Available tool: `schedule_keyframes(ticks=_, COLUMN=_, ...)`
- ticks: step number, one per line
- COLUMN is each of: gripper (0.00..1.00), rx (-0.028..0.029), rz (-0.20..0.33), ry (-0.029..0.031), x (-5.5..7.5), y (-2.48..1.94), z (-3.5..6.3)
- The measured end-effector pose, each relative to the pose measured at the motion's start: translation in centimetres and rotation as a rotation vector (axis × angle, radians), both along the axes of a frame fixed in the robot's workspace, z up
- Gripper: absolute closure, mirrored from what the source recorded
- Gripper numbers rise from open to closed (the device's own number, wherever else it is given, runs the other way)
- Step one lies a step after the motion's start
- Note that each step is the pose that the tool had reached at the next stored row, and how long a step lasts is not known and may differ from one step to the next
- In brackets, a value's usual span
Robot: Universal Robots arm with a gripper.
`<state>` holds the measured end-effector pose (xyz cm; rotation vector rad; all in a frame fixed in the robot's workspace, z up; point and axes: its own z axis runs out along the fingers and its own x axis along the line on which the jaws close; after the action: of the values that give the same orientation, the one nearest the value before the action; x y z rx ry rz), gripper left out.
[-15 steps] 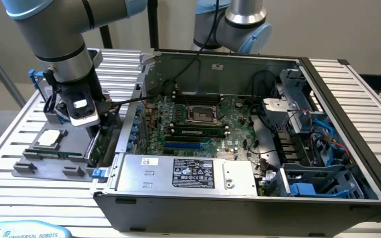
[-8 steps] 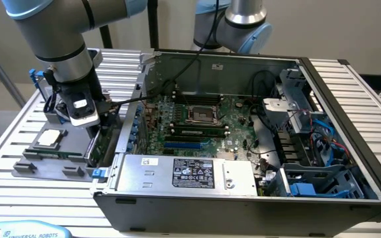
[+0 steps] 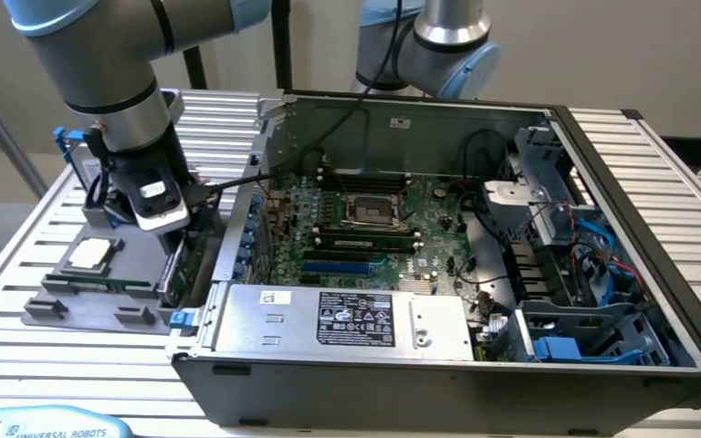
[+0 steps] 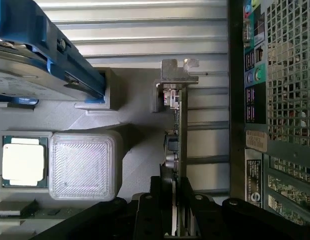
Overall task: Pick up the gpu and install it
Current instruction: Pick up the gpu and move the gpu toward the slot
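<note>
The gpu (image 4: pixel 181 122) stands on edge, a thin green card with its silver bracket (image 4: pixel 177 72) at one end. My gripper (image 4: pixel 174 186) is shut on it, a dark finger pressed against each face. In the exterior view the gripper (image 3: pixel 171 239) hangs over the grey holder (image 3: pixel 95 306) at the exterior view's left, just outside the open computer case (image 3: pixel 448 360). The gpu (image 3: pixel 172 266) sits in the holder's slot beside the case wall. The motherboard (image 3: pixel 375 219) lies inside the case, with a blue slot (image 3: pixel 344 269) near its front.
A processor chip (image 3: pixel 91 255) rests on the grey holder beside a white ribbed block (image 4: pixel 82 165). A hard drive in a blue frame (image 4: pixel 40 55) is close to the card. The case's rear panel (image 4: pixel 275 100) runs alongside the card. A second arm (image 3: pixel 448 46) stands behind the case.
</note>
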<state>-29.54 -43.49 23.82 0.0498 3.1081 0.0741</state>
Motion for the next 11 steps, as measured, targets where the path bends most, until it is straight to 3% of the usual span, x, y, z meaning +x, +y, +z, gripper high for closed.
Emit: schedule_keyframes(ticks=11, gripper=0.73, rx=0.0, rz=0.042, ry=0.0001, x=-0.01, y=0.0, z=0.02)
